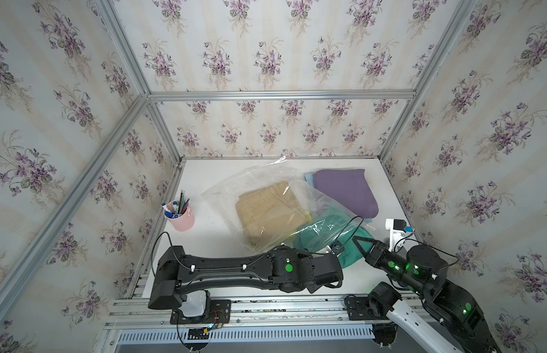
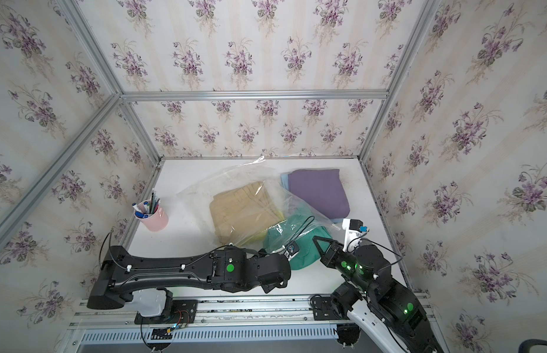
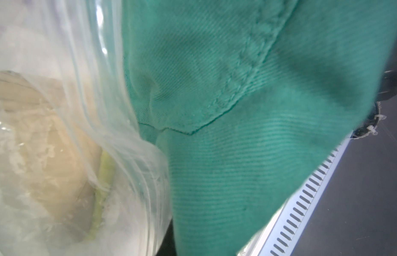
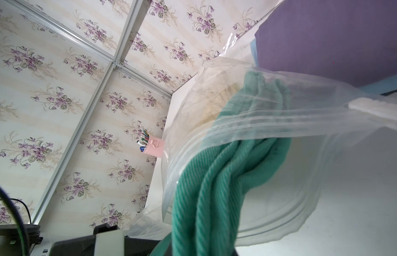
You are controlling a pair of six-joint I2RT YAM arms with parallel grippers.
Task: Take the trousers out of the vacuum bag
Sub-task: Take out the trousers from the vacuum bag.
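Right gripper (image 1: 356, 240) pinched on teal green cloth trousers (image 1: 353, 255) half out the clear plastic vacuum bag (image 1: 232, 186), can't read the left gripper; I'd drag them clear next.

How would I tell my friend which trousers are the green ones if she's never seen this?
On the white table, find the big see-through vacuum bag across the middle. At its open end, nearest the front edge, the teal green trousers poke half out. The tan trousers sit fully inside and the purple trousers lie fully outside, so only the green pair is half in, half out.
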